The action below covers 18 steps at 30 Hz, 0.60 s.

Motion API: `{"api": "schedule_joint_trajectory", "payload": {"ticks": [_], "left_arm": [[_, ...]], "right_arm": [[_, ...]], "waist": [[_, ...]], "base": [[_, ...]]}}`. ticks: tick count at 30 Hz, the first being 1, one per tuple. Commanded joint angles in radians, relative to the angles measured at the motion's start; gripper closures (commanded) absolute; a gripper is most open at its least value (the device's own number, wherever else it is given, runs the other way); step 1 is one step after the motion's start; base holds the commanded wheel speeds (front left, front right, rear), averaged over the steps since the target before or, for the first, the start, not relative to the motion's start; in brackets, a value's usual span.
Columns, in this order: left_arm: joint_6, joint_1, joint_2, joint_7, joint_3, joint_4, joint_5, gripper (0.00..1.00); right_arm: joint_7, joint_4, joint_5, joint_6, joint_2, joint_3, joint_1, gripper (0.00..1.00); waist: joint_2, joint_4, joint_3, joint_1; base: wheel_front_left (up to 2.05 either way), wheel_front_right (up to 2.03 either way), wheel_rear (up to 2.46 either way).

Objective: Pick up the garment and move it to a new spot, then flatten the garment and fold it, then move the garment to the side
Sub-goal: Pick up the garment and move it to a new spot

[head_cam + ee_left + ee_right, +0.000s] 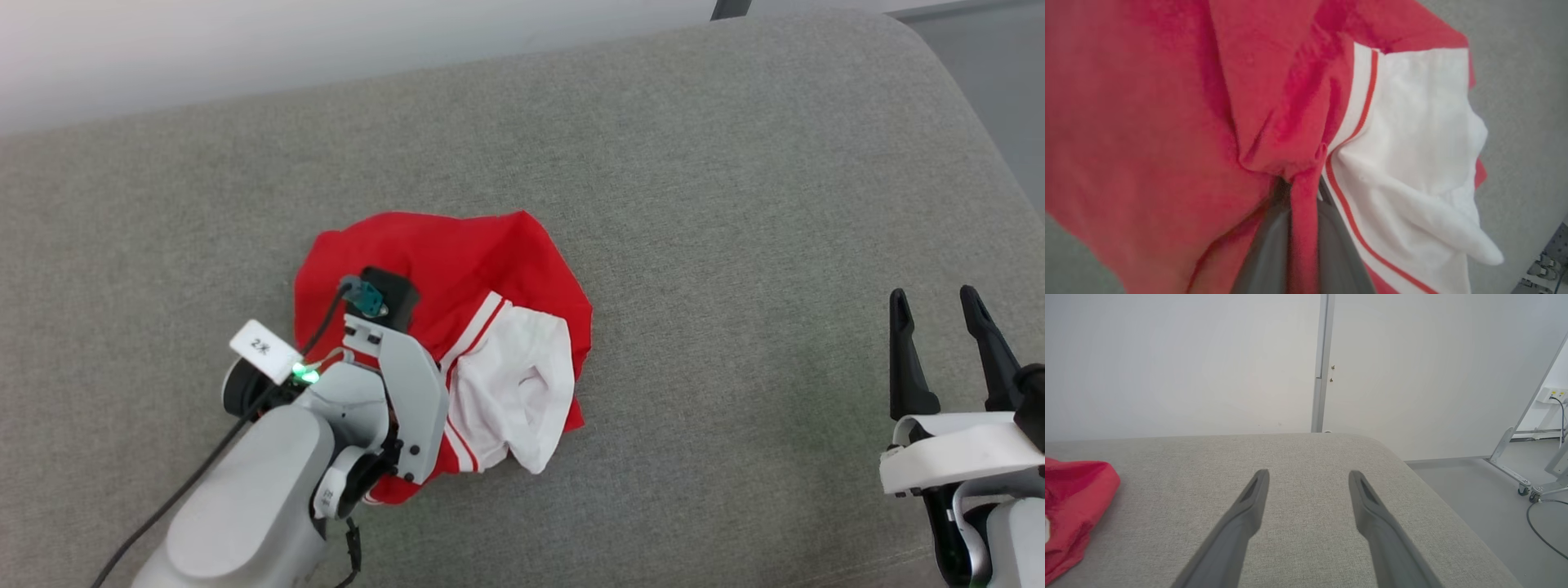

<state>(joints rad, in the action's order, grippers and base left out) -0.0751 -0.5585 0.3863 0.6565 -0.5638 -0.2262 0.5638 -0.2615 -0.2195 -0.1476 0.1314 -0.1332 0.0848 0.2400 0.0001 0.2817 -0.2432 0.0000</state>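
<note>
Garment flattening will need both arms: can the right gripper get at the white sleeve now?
Probably yes: the right gripper stands open, and only bare cushion lies between it and the sleeve, which faces that side.

Looks along the right gripper (1308,475), dark fingers (1237,522) spread wide above a grey fabric cushion (1167,490), toward a white wall (1167,363), with the garment (1073,498) bunched red at the left edge (a sliver of white at its side) and a wheeled metal frame (1515,473) on the floor (1486,506) far right.
</note>
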Motion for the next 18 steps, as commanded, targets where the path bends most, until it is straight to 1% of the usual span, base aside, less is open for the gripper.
{"api": "schedule_joint_trajectory", "payload": {"ticks": [1,3,8,9,10,11,12,13,14,16,18], "left_arm": [[0.01,-0.011,-0.005,-0.001,-0.006,-0.019,0.002,1.0],[0.032,-0.017,-0.01,0.006,-0.022,-0.068,0.004,1.0],[0.056,-0.043,-0.04,0.004,-0.027,-0.157,0.028,1.0],[0.066,-0.051,-0.048,0.001,-0.024,-0.165,0.036,0.97],[0.074,-0.058,-0.05,0.0,-0.023,-0.171,0.042,0.71],[0.081,-0.064,-0.05,0.001,-0.024,-0.176,0.044,0.59],[0.089,-0.069,-0.049,0.001,-0.024,-0.177,0.049,0.43],[0.092,-0.073,-0.052,-0.002,-0.018,-0.176,0.059,0.02],[0.097,-0.078,-0.053,-0.005,-0.013,-0.173,0.065,0.0],[0.107,-0.085,-0.052,-0.008,-0.006,-0.159,0.076,0.0],[0.108,-0.087,-0.051,-0.012,0.004,-0.145,0.092,0.0]], "right_arm": [[-0.005,-0.002,-0.006,-0.001,-0.004,-0.005,0.013,0.0],[-0.005,-0.003,-0.006,-0.001,-0.004,-0.012,0.017,0.0],[-0.005,-0.004,-0.006,-0.001,-0.007,-0.018,0.027,0.0],[-0.005,-0.004,-0.007,-0.001,-0.005,-0.02,0.028,0.0],[-0.005,-0.004,-0.01,-0.001,-0.005,-0.021,0.028,0.0],[-0.005,-0.005,-0.009,-0.001,-0.007,-0.022,0.027,0.0],[-0.005,-0.006,-0.009,-0.001,-0.01,-0.024,0.027,0.0],[-0.005,-0.007,-0.01,-0.001,-0.013,-0.026,0.028,0.0],[-0.005,-0.009,-0.01,-0.001,-0.016,-0.028,0.029,0.0],[-0.005,-0.011,-0.012,-0.001,-0.024,-0.029,0.031,0.0],[-0.005,-0.012,-0.012,-0.001,-0.031,-0.026,0.028,0.0]], "waist": [[-0.0001,0.001,-0.002,0.0],[-0.0001,0.001,-0.004,0.0],[-0.0001,-0.007,0.0,0.0],[-0.0001,-0.009,0.002,0.0],[-0.0001,-0.013,0.006,0.0],[-0.0001,-0.017,0.01,0.0],[-0.0001,-0.02,0.014,0.0],[-0.0001,-0.025,0.019,0.0],[-0.0001,-0.031,0.024,0.0],[-0.0001,-0.042,0.035,0.0],[-0.0001,-0.056,0.047,0.0]], "base": [[0.0,0.0,0.0],[0.0,0.0,0.0],[0.0,0.0,0.0],[0.0,0.0,0.0],[0.0,0.0,0.0],[0.0,0.0,0.0],[0.0,0.0,0.0],[0.0,0.0,0.0],[0.0,0.0,0.0],[0.0,0.0,0.0],[0.0,0.0,0.0]]}}
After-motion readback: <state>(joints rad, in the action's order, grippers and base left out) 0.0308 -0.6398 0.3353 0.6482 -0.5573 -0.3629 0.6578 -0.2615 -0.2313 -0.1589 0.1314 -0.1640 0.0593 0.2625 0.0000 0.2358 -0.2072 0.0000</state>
